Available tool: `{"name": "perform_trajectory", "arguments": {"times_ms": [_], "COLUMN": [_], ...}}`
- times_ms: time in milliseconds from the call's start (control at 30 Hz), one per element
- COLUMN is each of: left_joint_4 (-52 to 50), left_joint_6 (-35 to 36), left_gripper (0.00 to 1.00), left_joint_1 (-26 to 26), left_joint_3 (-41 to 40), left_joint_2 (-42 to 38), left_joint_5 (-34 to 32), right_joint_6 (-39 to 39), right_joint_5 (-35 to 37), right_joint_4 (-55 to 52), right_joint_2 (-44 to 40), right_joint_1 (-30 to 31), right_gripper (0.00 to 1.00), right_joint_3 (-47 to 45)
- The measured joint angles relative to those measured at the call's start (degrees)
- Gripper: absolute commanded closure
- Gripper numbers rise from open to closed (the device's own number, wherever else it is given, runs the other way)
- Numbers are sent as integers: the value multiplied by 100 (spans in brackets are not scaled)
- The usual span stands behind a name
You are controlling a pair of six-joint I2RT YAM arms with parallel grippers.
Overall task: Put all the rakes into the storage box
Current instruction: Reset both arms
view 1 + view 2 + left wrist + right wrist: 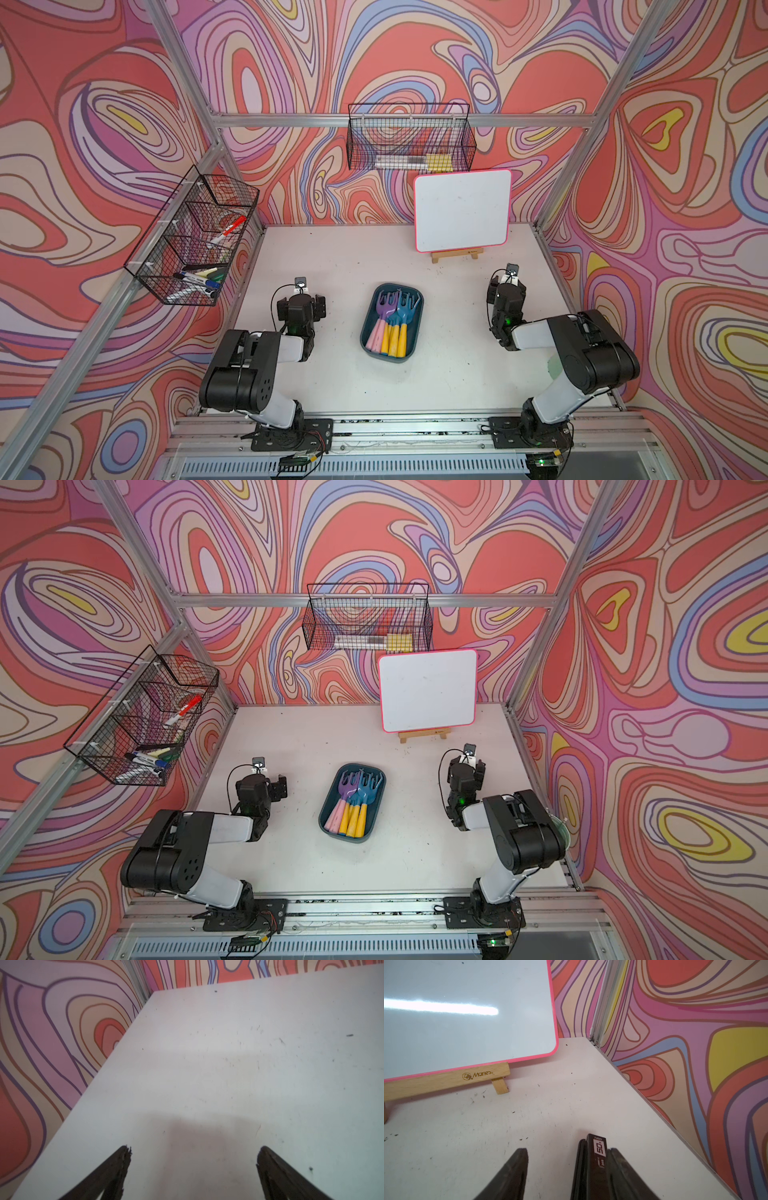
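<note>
Two robot arms sit closest, one on each side of the white worktop [457, 353]. Over a bare part of the worktop, the left end effector [194, 1149] is let go. Its two dark fingers [116, 1167] are spread wide, with nothing between them. The right end effector [568, 1150] is let go too, with a clear gap between its fingers. A thin black strip [598, 1153] with white numbers lies flat against one finger; I cannot tell if it is stuck on. This end effector faces the whiteboard [467, 1012] on its little wooden stand [446, 1082].

Between the arms, in the middle of the worktop, sits the storage box [384, 357]. Both top views show the box [348, 838]. Inside it lie a purple rake [385, 300] with a pink handle and a blue rake [406, 309] with a yellow handle, side by side. Their heads point toward the back wall. More yellow handles lie there, but they overlap. Both end effectors are well apart from the box.

Black wire baskets [195, 241] hang on the walls.
</note>
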Motion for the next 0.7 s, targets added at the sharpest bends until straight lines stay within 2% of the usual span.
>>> {"name": "perform_trajectory", "arguments": {"times_ms": [33, 67, 100, 133, 333, 700], "left_joint_4": [157, 251, 236, 262, 468, 463], "left_joint_6": [-2, -7, -35, -63, -133, -138], "left_gripper": [1, 1, 1, 1, 1, 1], "left_joint_1": [7, 17, 33, 57, 111, 111], "left_joint_3": [-61, -59, -26, 17, 101, 107], "left_joint_2": [24, 50, 46, 44, 35, 35], "left_joint_5": [90, 175, 225, 273, 404, 485], "right_joint_6": [2, 13, 33, 22, 66, 68], "right_joint_5": [-140, -369, -595, -800, -1585, -1880], "right_joint_4": [101, 212, 341, 581, 348, 345], "right_joint_2": [-2, -2, 13, 103, 236, 236], "right_joint_1": [-61, -149, -232, -332, -581, -590], "right_gripper": [39, 12, 2, 2, 2, 2], "right_joint_3": [-35, -83, -133, -192, -59, -48]}}
